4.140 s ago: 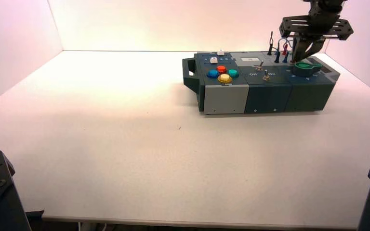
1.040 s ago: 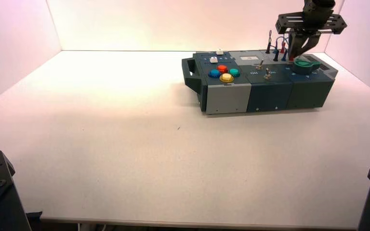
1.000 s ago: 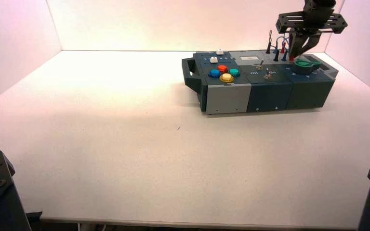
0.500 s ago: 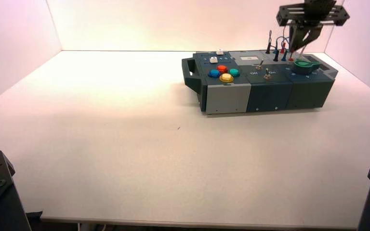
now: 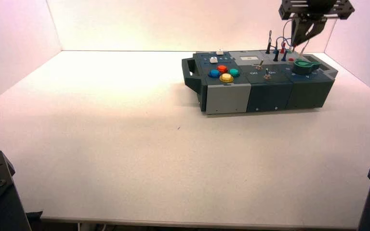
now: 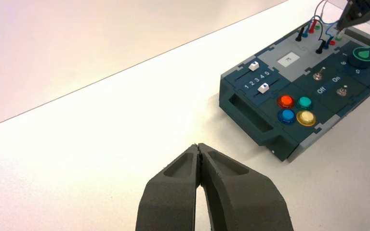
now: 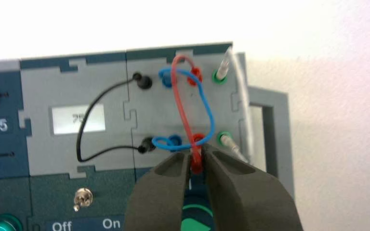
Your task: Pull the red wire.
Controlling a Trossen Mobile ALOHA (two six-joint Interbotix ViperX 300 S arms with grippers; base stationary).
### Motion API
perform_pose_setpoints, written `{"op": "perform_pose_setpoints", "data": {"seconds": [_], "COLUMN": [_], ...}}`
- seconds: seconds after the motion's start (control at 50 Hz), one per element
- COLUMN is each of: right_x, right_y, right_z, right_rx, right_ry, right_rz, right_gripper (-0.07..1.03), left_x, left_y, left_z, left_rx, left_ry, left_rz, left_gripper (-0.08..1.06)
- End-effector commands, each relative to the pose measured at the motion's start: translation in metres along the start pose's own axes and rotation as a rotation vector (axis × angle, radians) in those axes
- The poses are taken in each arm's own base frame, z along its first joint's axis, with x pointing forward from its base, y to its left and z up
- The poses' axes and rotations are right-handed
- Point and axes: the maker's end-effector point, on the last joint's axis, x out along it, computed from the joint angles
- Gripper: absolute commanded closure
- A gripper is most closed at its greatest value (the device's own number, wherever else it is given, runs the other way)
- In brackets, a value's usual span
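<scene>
Lifted clear of its red socket, the thin red cable's near plug (image 7: 196,163) is pinched in the right hand (image 7: 197,156), leaving the far red plug (image 7: 194,77) to be pulled.

The right hand (image 5: 301,44) hovers low, pointing downward, fingertips nearly together.

Bright light washes pale walls (image 5: 173,24) and tabletop (image 5: 125,159).
</scene>
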Motion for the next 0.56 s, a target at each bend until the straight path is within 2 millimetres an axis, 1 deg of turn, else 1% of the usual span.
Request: {"op": "perform_pose_setpoints", "data": {"seconds": [0.02,0.04,0.1,0.16,0.36,0.42,0.56], "right_x": [-0.023,-0.025,-0.027,-0.029,-0.027,-0.028,-0.034], "right_y": [0.008,0.01,0.011,0.011,0.016,0.02,0.039], "right_z": [0.015,0.015,0.015,0.013,0.006,0.009,0.02], "right_rx": [-0.015,-0.018,-0.021,-0.022,-0.035,-0.045,-0.08], "right_ry": [-0.072,-0.076,-0.085,-0.088,-0.087,-0.093,-0.121], "right_rz": [0.011,0.012,0.014,0.014,0.019,0.023,0.045], "right_gripper": [0.76,0.7,0.63,0.59,0.59,0.59,0.59], "left_x": [-0.004,-0.004,-0.004,-0.004,0.001,0.001,-0.002], "left_y": [0.002,0.002,0.001,0.001,0.001,0.002,0.001], "left_z": [0.016,0.017,0.017,0.018,0.015,0.017,0.017], "left_rx": [-0.013,-0.017,-0.024,-0.029,-0.029,-0.03,-0.027], "left_ry": [-0.044,-0.046,-0.046,-0.048,-0.034,-0.037,-0.045], "left_rz": [0.005,0.005,0.003,0.003,0.002,0.003,0.003], "left_gripper": [1.01,1.01,1.01,1.01,1.01,1.01,1.01]}}
